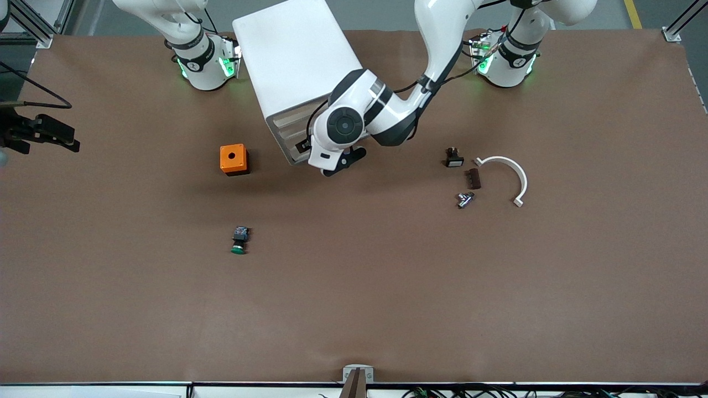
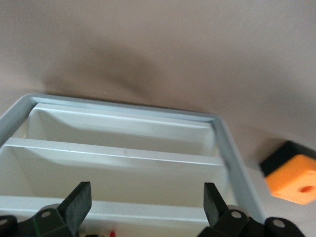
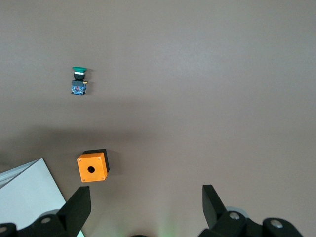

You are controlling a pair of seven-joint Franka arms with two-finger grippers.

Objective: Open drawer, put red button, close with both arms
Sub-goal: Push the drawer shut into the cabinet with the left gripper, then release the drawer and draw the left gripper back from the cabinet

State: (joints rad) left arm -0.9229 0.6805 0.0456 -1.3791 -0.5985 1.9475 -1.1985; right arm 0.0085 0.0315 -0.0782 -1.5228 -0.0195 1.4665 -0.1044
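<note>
Both wide: left gripper [image 2: 146,191] at drawer [image 2: 123,153], right gripper [image 3: 145,191] high above table; red button unseen, likely light, rigid, so pinch its body.

one cabinet [image 1: 293,66], one orange box [image 1: 234,159], one green button [image 1: 239,241]

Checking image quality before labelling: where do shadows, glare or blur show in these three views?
Front view: even light, a soft shadow under the left arm beside the drawer cabinet. Left wrist view: a dark shadow on the table above the cabinet, and the orange box is blurred. Right wrist view: sharp, with a faint shadow band above the orange box.
</note>
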